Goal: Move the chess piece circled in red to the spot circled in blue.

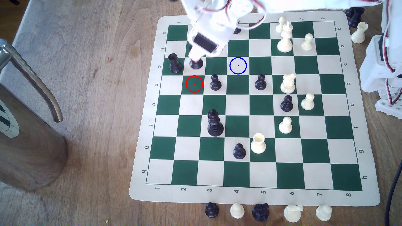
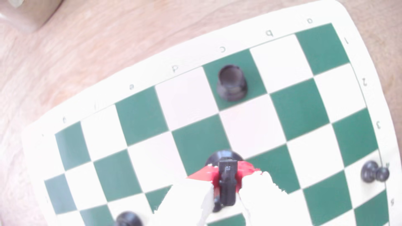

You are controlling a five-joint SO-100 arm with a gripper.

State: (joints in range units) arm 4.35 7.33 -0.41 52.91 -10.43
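One gripper (image 2: pixel 227 184) pointing downward, clamped around black knight (image 1: pixel 196 63)

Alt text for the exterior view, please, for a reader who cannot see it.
The white arm's hand grips a black knight above the green-and-cream chessboard, beside a black rook. The red-ringed square stands vacated; the blue-ringed cream square lies toward the exterior view's right.

- A home or hobby setup: a worn wooden worktop (image 1: pixel 97 65) with water stains.
- A roll-up vinyl chess mat (image 1: pixel 256 195) lies on it.
- A steel jug (image 1: pixel 28 141) stands well off from the tool (image 1: pixel 196 60), beyond the mat's edge.
- The arm's white parts look 3D-printed, with loose wiring.
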